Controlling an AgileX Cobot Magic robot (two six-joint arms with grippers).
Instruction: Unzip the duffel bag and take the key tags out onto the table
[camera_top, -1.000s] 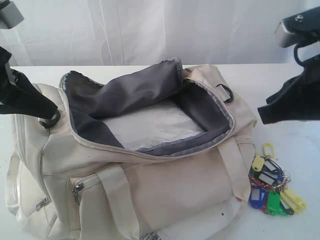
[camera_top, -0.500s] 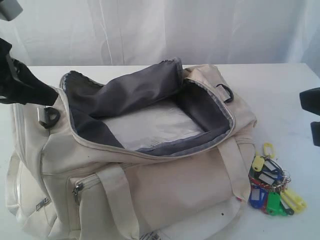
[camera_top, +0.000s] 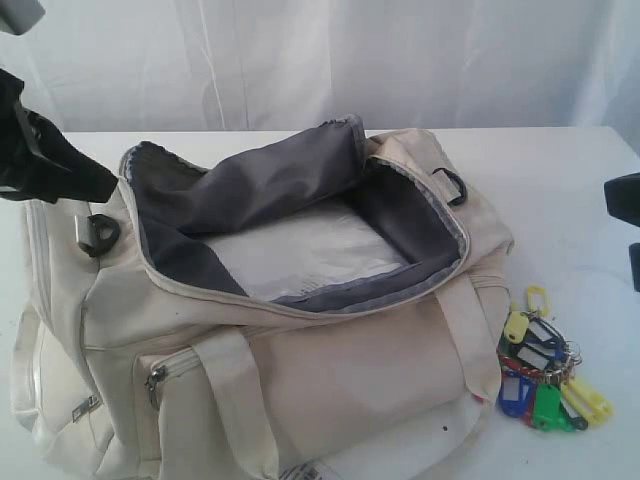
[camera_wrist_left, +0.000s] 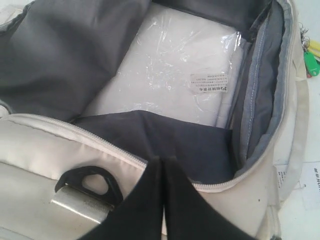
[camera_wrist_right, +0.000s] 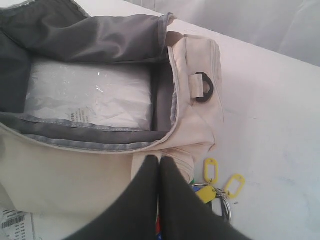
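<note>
While you look on from the exterior view, the duffel bag (camera_top: 300, 340) lies across the middle of the table (camera_top: 560, 190) with its main zip undone and its mouth gaping wide. You can see the grey lining folded back toward 12 o'clock. Inside, flat on the bottom, lies a white packet (camera_top: 300, 250) in clear plastic wrap.

The key tags (camera_top: 545, 375) are out of the bag. They rest on the tabletop at 4 o'clock from it, just beside its corner: a bunch of yellow, blue, green and red tags on metal rings.

Your left gripper (camera_wrist_left: 161, 161) has its fingers pressed together with nothing between them. It hangs over the bag's end at 9 o'clock, close above a dark D-ring (camera_top: 98, 235); you cannot tell whether it touches the fabric.

Your right gripper (camera_wrist_right: 159, 157) is likewise closed on nothing. Its wrist camera looks down on the bag's 3 o'clock end, a second D-ring (camera_wrist_right: 204, 86) and the tags. Only a dark part of that arm (camera_top: 625, 200) shows at the exterior view's 3 o'clock edge.
</note>
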